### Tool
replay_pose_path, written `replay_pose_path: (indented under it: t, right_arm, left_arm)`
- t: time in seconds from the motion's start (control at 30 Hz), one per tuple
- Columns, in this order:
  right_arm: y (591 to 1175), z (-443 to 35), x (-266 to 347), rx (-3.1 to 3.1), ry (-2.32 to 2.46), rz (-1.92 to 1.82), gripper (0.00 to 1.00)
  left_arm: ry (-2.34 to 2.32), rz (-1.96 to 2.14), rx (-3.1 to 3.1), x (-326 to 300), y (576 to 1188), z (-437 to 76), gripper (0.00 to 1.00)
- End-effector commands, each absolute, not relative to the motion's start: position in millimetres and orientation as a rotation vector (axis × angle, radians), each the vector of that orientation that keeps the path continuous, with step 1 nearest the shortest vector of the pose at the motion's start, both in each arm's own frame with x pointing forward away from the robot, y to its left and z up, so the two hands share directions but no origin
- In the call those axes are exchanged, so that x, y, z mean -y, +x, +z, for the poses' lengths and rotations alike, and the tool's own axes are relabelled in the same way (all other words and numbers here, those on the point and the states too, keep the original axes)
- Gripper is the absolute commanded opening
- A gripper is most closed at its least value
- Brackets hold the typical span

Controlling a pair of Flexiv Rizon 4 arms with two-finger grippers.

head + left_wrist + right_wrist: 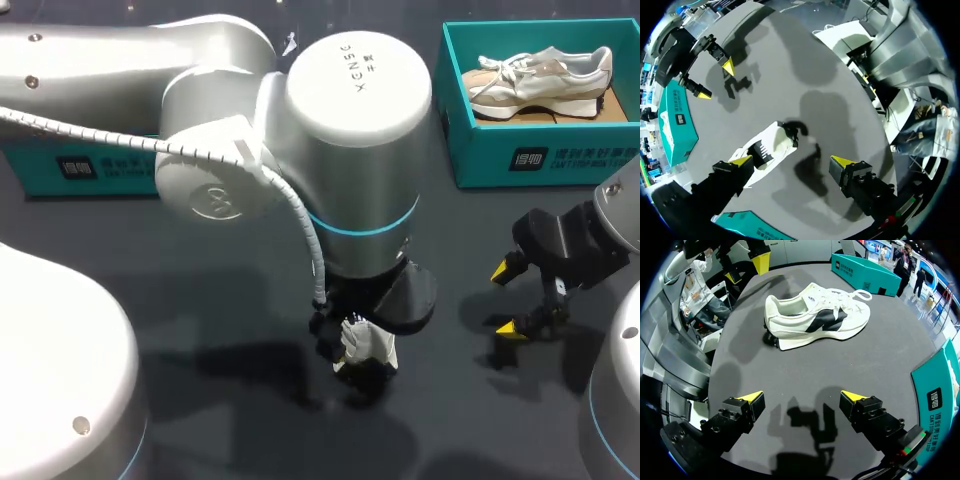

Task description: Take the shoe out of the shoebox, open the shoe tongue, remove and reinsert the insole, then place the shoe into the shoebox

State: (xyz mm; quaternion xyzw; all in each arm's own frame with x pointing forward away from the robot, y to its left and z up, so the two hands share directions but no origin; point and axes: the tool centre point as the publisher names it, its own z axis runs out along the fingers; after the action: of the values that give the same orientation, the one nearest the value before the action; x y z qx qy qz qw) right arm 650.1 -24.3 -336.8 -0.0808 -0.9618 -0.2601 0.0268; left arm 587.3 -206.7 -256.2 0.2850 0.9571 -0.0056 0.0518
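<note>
A dark grey desk (450, 230) fills the space in front of the two arms. A white shoe (817, 315) with a black patch on its side stands on its sole near the middle of it, out of any box. The left arm comes in over the desk, and seen from above its wrist hides most of the shoe. The left hand (792, 161) hangs over the shoe with its fingers spread wide. One yellow tip is close by the shoe's side, though I can't tell whether it touches, and the other is well clear over bare desk. The right hand (802, 399) is off to the right, also spread wide and holding nothing, with the shoe some way ahead of it. At the far right corner sits a teal shoebox (520, 160) with a second shoe (540, 78), beige and white, lying inside. Another teal box (70, 170) sits at the far left, partly behind the left arm.
</note>
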Motion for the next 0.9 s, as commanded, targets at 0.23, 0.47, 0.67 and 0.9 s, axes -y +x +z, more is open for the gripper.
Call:
replay_pose_path:
  t: [0.23,0.47,0.67,0.9]
  right_arm:
    - [648.6,-336.4,24.2,2.974,-0.252,-0.801,1.0]
    - [648.6,-336.4,24.2,2.974,-0.252,-0.801,1.0]
    - [648.6,-336.4,24.2,2.974,-0.252,-0.801,1.0]
    - [648.6,-336.4,24.2,2.974,-0.252,-0.801,1.0]
  left_arm:
    - [0.71,-0.046,-2.913,212.5,592.9,-265.0,1.0]
    - [0.595,-0.151,-2.951,215.2,601.3,-284.9,1.0]
    - [0.458,-0.136,-2.961,220.2,600.3,-298.7,1.0]
    - [0.341,-0.152,-3.003,227.4,600.3,-318.1,1.0]
